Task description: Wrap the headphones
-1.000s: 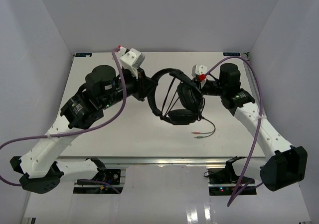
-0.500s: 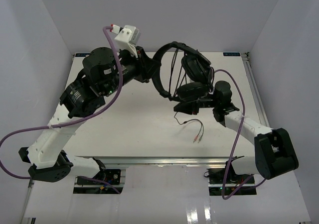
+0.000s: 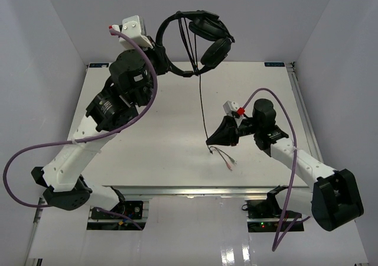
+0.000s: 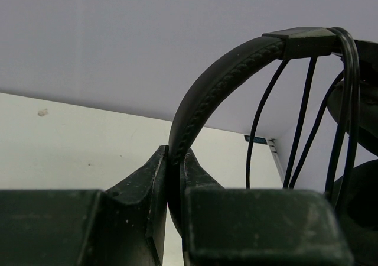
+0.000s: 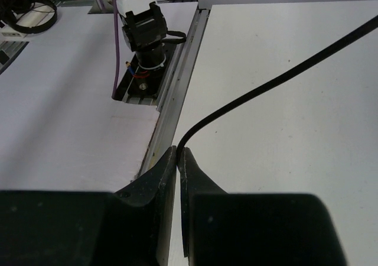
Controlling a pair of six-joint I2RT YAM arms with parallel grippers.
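The black headphones [image 3: 204, 38] hang high above the table's far side. My left gripper [image 3: 159, 56] is shut on the headband [image 4: 218, 88], with several turns of cord looped over it. The thin black cord [image 3: 201, 109] runs taut down from the earcups to my right gripper [image 3: 209, 142], which is shut on the cord [image 5: 277, 86] well above the table. The cord's free end with the red and green plugs [image 3: 229, 164] hangs in the air just below the right gripper.
The white table [image 3: 147, 142] is walled by white panels left, back and right. Purple robot cables [image 3: 139, 109] loop beside both arms. The right wrist view shows the table's metal edge rail [image 5: 177, 83] and a motor mount beyond it.
My left gripper has lifted the headphones higher and further left. My right gripper has let go of the earcup area and moved down along the cord, now pinching it near the plugs, pulling it straight.
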